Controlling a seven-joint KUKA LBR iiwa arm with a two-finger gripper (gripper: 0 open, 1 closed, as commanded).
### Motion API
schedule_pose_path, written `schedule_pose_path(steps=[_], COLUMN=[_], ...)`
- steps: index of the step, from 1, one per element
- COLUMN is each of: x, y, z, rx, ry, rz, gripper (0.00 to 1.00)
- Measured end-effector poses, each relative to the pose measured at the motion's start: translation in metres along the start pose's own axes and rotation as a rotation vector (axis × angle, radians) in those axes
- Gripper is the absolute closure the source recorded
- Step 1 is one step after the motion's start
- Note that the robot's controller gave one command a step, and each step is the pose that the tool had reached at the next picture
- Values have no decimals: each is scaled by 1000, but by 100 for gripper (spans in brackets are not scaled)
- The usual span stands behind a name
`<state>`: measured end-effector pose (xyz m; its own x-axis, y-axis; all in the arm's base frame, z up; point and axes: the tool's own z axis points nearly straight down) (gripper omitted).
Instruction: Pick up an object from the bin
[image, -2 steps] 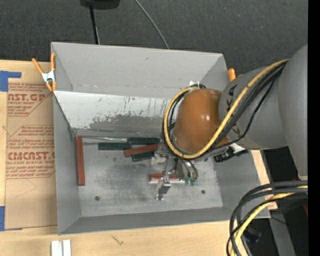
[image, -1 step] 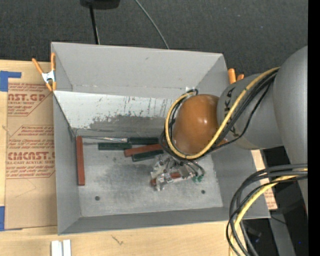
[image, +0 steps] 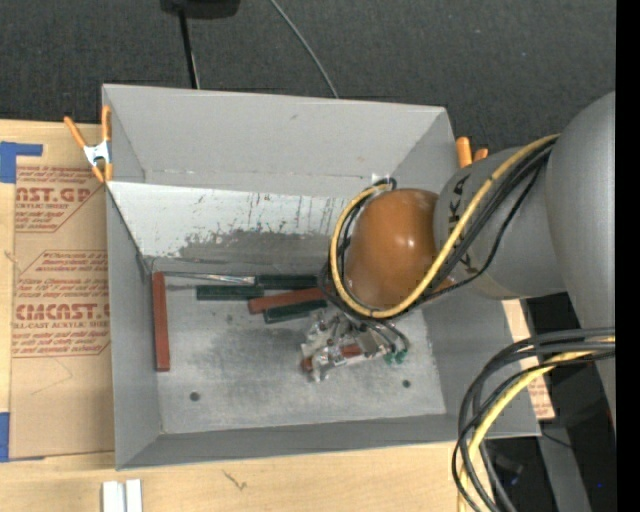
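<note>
You've got the gripper (image: 325, 358) down low in the bin (image: 270, 140), over the floor right of centre and toward the near wall. You can't tell the claw's state: the metal tip is a jumble from this angle, so whether it is wide, narrow or holding something is unclear. A small reddish bit (image: 352, 350) sits right at the tip; you can't tell if it's gripped or just lying beside it.

The orange-brown cover (image: 390, 245) on the wrist hangs above the tip, with yellow-and-black cables (image: 343, 245) looping round it. The grey arm (image: 565, 220) comes in from the right. Dark letters (image: 455, 205) on the arm behind the cables look like part of "KUKA", half covered.

The things nearest the tip are a small cluster of flat sticks just up-left of it: a green stick (image: 295, 313) closest, a red-brown stick (image: 285, 300) touching it, and a dark green stick (image: 235, 292) further left. The sticks overlap at their right ends under the cover.

A long red-brown bar (image: 160, 322) lies well apart, along the left wall.
</note>
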<state>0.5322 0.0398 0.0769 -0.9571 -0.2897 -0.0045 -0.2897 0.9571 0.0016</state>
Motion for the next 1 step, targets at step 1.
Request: schedule_pose_path(steps=[1], x=[3], y=[-12], z=[-198], rx=[0], ry=[5], rz=[-58], gripper=[100])
